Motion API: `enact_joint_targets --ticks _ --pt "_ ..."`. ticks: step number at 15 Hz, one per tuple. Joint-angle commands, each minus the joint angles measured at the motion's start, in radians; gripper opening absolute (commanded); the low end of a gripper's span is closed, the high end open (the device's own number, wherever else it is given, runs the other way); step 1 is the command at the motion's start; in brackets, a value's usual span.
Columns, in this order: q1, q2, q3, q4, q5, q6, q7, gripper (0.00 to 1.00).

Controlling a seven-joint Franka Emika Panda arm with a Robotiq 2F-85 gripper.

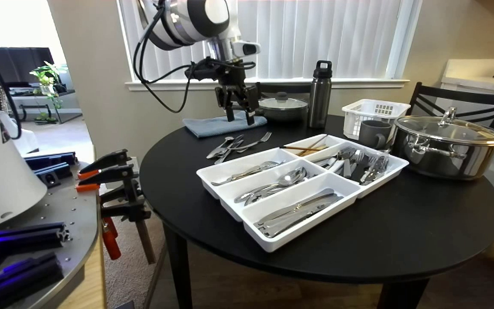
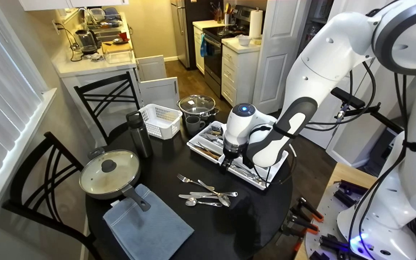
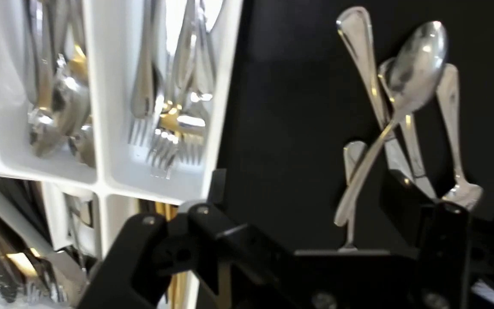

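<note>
My gripper (image 1: 240, 118) is open and empty above the black round table (image 1: 401, 231). It also shows in an exterior view (image 2: 226, 165) and in the wrist view (image 3: 311, 193). Loose silver cutlery lies below it: a large spoon (image 3: 418, 64) rests across two knives (image 3: 360, 51) and a fork (image 3: 352, 159), with a small spoon (image 3: 463, 193) beside them. The fork's head is mostly hidden by the gripper in the wrist view but shows in an exterior view (image 2: 184, 178). A white divided tray (image 1: 281, 242) with sorted cutlery is beside the gripper, at left in the wrist view (image 3: 101, 184).
A blue cloth (image 2: 150, 227) and a lidded pan (image 2: 121, 169) lie near the loose cutlery. A steel bottle (image 1: 320, 103), white basket (image 1: 352, 124), grey mug (image 1: 371, 134) and lidded steel pot (image 1: 440, 154) stand around the tray. Black chairs (image 2: 52, 169) are by the table; clamps (image 1: 118, 176) stick out from the robot's stand.
</note>
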Motion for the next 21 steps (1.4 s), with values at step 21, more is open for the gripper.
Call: enact_joint_targets --ticks 21 --pt "-0.042 0.342 0.176 0.198 0.319 -0.006 -0.212 0.67"
